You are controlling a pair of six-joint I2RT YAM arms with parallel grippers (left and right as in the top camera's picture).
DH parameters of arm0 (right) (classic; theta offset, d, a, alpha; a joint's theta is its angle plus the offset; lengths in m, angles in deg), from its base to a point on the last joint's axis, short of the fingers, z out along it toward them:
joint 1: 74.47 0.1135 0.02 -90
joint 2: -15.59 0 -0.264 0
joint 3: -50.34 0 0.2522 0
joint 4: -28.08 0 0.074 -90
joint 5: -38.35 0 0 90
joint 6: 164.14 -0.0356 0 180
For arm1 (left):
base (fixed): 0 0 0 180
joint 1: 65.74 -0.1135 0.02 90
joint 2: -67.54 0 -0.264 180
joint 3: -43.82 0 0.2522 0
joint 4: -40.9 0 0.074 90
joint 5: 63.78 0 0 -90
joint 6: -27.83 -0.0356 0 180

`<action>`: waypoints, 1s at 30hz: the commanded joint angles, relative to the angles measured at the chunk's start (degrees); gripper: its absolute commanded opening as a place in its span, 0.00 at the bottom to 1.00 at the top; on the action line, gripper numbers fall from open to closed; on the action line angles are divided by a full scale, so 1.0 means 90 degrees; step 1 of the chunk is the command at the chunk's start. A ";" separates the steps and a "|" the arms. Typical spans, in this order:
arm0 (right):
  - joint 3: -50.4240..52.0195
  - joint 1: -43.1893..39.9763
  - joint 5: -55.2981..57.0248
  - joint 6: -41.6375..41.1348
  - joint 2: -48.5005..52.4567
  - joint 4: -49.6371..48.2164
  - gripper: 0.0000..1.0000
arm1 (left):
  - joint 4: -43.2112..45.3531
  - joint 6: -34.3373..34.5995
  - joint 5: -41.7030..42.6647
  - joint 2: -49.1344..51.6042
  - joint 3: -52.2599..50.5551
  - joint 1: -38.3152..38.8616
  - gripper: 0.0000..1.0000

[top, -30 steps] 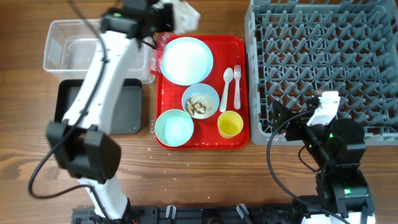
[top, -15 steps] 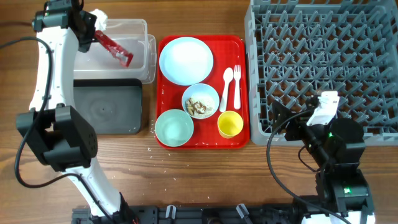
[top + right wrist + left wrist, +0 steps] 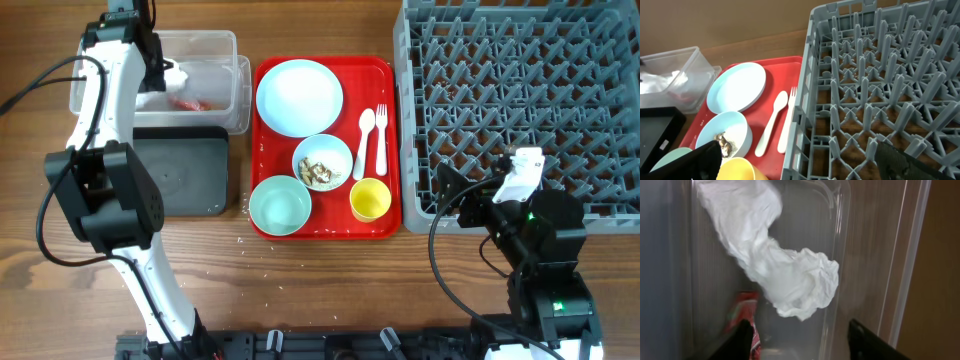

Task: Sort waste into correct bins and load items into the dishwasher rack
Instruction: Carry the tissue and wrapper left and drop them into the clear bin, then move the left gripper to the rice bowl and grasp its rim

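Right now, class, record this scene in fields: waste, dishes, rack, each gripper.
Waste: tissue and red wrapper in clear tub
Dishes: plate, food bowl, empty bowl, cup, spoon, fork, all on red tray
Rack: no dishes loaded
Left gripper: open, over the tub
Right gripper: open, at the rack's front edge

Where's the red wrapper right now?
Overhead view, far left: the wrapper is inside the clear tub, beside the tissue and beneath the open left hand.
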State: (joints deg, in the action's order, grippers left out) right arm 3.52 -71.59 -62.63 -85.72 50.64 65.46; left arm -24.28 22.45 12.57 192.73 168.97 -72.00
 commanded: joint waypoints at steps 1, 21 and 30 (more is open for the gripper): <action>-0.0148 0.0032 -0.0080 -0.0049 0.0012 0.0000 1.00 | 0.0124 0.0041 -0.0075 -0.0015 -0.0005 0.0010 0.94; -0.0148 0.0032 -0.0080 -0.0061 0.0012 -0.0017 1.00 | -0.1785 -0.8697 0.2606 -0.2193 -0.0007 0.1892 1.00; -0.0148 0.0032 -0.0131 -0.0287 0.0012 0.0000 1.00 | -0.2693 -0.8660 0.2752 -0.1445 -0.0007 0.3155 0.89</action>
State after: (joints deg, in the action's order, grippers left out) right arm 3.52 -71.59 -62.81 -86.77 50.68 65.43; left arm -48.25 -54.01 35.76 177.56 169.06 -47.28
